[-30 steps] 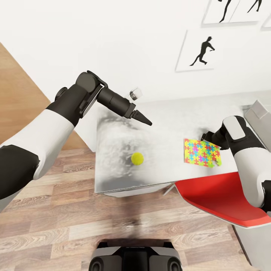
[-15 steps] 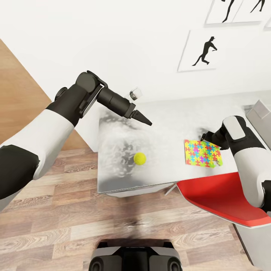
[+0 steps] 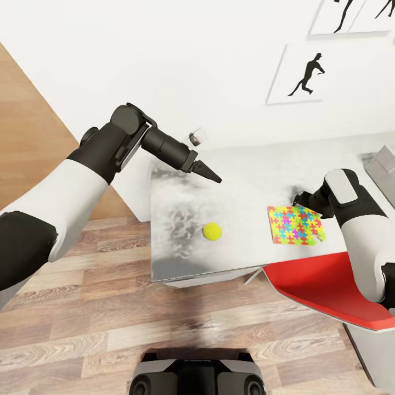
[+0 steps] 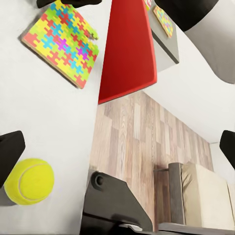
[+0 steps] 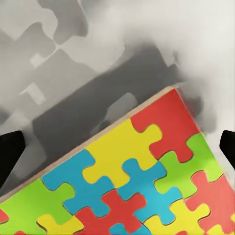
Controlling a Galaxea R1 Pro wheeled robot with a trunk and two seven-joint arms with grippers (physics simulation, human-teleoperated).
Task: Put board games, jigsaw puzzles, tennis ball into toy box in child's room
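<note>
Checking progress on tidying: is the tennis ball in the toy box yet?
Not yet. The tennis ball lies loose on the bare table, apart from the jigsaw puzzle.

Both arms are glossy white shells with matte black joints and forearms, the left arm (image 3: 82, 181) tapering through a dark ribbed wrist to a pointy black gripper (image 3: 211, 174), plus a black base with round housings down below.

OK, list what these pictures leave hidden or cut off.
- Right gripper, head view: fingers tucked behind the forearm, so whether it is open or shut cannot be told.
- Toy box, head view: cut off by the right edge; contents unseen.
- Jigsaw puzzle, right wrist view: runs past the frame edges.
- Bed, left wrist view: cut off at the corner.
</note>
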